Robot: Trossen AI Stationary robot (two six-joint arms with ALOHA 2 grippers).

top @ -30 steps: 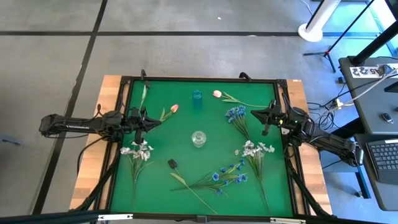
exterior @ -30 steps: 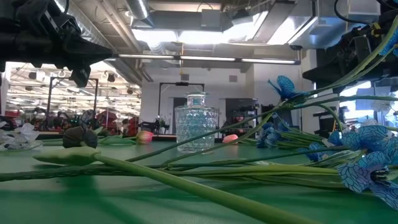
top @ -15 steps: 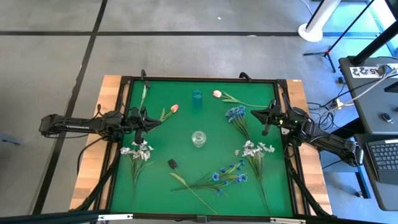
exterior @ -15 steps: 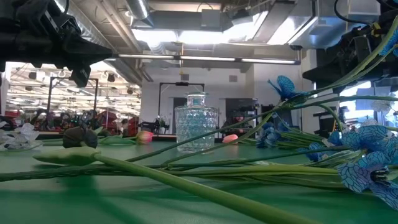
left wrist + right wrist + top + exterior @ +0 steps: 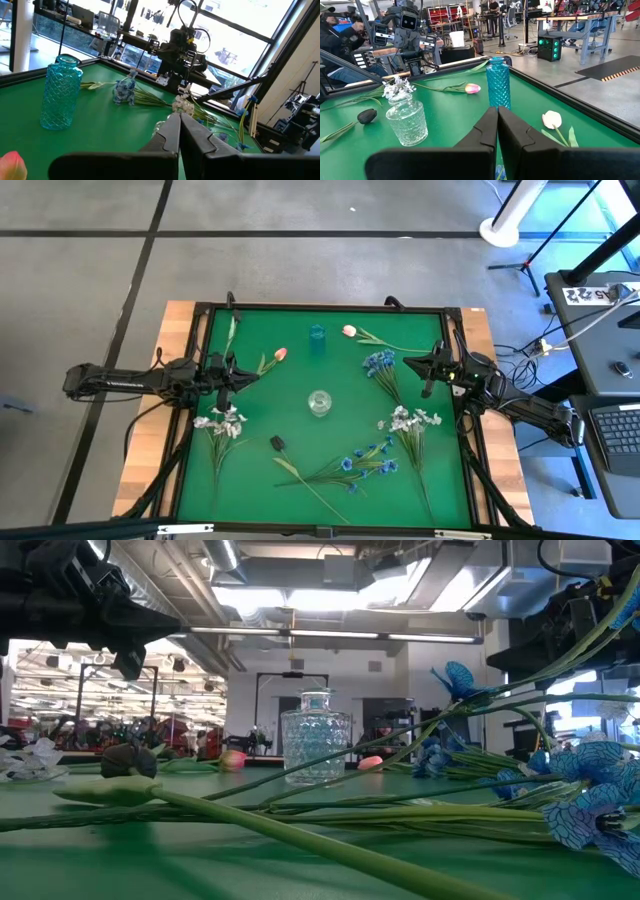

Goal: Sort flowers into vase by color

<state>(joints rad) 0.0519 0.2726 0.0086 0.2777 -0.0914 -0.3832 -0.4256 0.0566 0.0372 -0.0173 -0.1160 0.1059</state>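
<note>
On the green felt table (image 5: pixel 300 330) inside its black frame, thin-stemmed flowers (image 5: pixel 350 463) lie scattered around a faceted clear glass vase (image 5: pixel 319 402) and a blue one (image 5: pixel 317 336) — the left gripper (image 5: pixel 256 373) and right gripper (image 5: pixel 411 362), both pinched shut and empty, hang at opposite side edges.

In the low view, the blue blossom clusters (image 5: pixel 590 815) ran off the right edge and a long green stem (image 5: pixel 300 835) was cut by the bottom edge, both blurred by nearness. The white blossom cluster (image 5: pixel 25 760) was clipped at the left edge. In the left wrist view, a pink tulip bud (image 5: pixel 11 166) showed only partly at the corner. In the right wrist view, a person (image 5: pixel 335 37) was half cut off beyond the surface (image 5: pixel 445 115). In the high view, the small dark lump (image 5: pixel 277 443) was too small to identify.
</note>
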